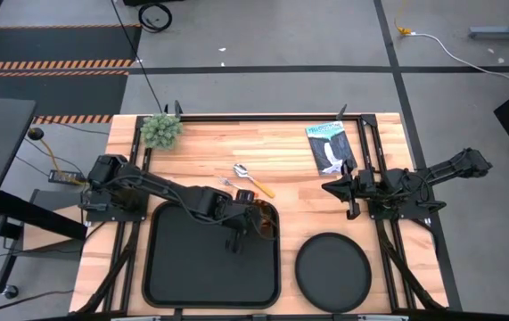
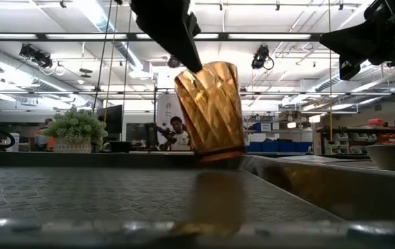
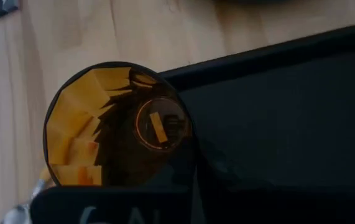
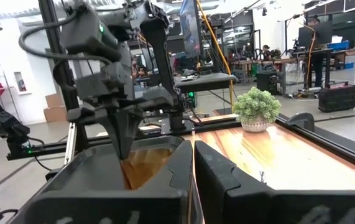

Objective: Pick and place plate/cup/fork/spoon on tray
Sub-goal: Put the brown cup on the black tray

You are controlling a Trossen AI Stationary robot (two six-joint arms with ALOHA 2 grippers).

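My left gripper (image 1: 241, 225) is over the far right corner of the black rectangular tray (image 1: 174, 267) and is shut on the amber cup (image 1: 264, 221). In the low view the cup (image 2: 212, 111) hangs tilted. The round black plate (image 1: 332, 270) lies on the table right of the tray. The spoon (image 1: 243, 171) and the fork (image 1: 230, 184) lie on the wood beyond the tray. My right gripper (image 1: 330, 189) waits at the right side, shut and empty; its fingers (image 4: 193, 180) show closed. My left gripper holds the cup by its rim (image 2: 196, 70), coming from above and pointing down. In the left wrist view a dark finger seems to reach inside the cup wall (image 3: 112, 134), the other outside. The cup is tilted, its base (image 2: 219, 153) at the tray's far right rim.
A small potted plant (image 1: 161, 130) stands at the far left of the table. A printed packet (image 1: 327, 147) lies at the far right. Bare wood lies between the tray and the far edge. People show in the room beyond the table.
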